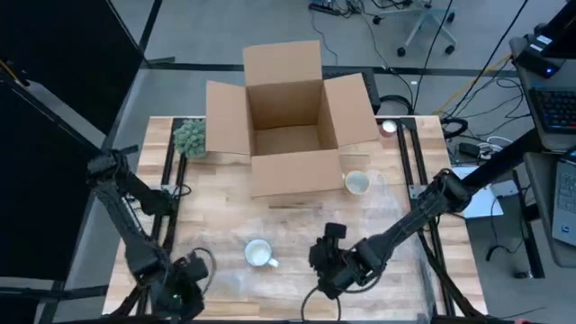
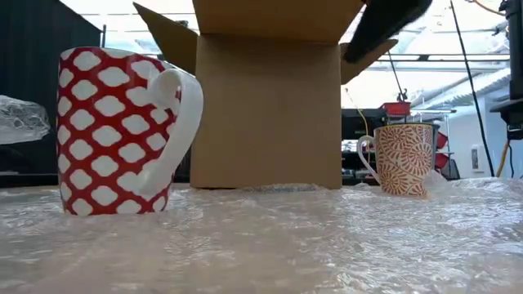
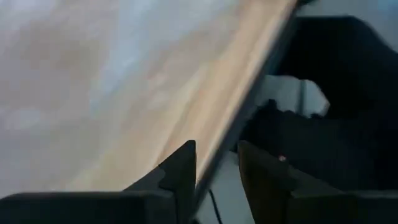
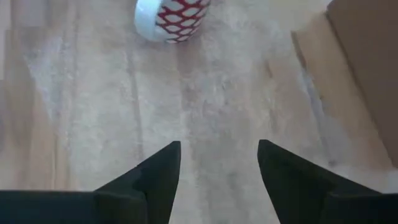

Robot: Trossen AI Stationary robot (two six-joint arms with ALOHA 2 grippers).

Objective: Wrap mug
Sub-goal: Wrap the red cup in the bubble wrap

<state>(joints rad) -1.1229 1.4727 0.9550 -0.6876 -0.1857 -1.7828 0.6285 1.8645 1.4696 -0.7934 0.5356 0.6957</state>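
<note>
A red mug with white diamonds (image 1: pixel 260 254) stands upright on a sheet of clear bubble wrap (image 2: pixel 286 237) spread over the wooden table; its handle (image 2: pixel 173 122) shows in the low view. A second mug with a red leaf pattern (image 1: pixel 356 183) stands near the box's right corner. My right gripper (image 4: pixel 219 146) hovers open above the wrap, right of the red mug (image 4: pixel 174 15). My left gripper (image 3: pixel 216 146) is at the table's near left edge (image 3: pixel 249 106), its fingers a little apart with nothing between them.
An open cardboard box (image 1: pixel 286 117) stands at the far middle, flaps spread. A green leafy clump (image 1: pixel 190 137) sits left of it. A crumpled clear piece (image 2: pixel 20 118) shows at the low view's left. Bare wrap lies between the mugs.
</note>
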